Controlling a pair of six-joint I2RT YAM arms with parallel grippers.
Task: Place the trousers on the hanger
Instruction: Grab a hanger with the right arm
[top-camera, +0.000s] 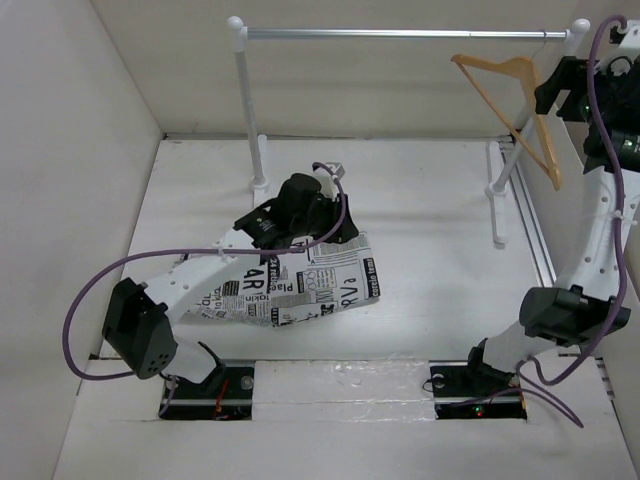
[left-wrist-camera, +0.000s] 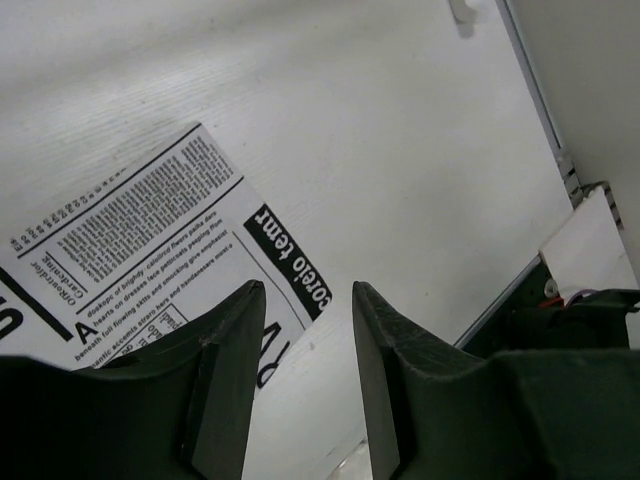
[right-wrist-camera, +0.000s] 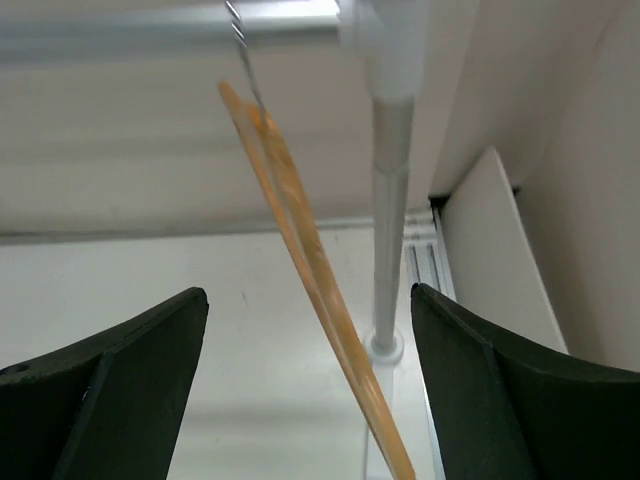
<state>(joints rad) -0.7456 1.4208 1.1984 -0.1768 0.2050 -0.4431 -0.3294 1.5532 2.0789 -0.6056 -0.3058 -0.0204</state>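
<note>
Overhead, trousers lie crumpled on the surface, near left; hanger hangs far right. Left wrist: my left fingers stand apart, empty, over soft limp cloth; I'd pinch an edge. Right wrist: right fingers gape, stiff hanger just ahead, untouched.

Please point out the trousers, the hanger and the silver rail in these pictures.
trousers (top-camera: 320, 285), top view, middle of printed fabric
hanger (right-wrist-camera: 305, 250), right wrist view, its wooden arm
silver rail (top-camera: 400, 34), top view, middle of bar
</note>
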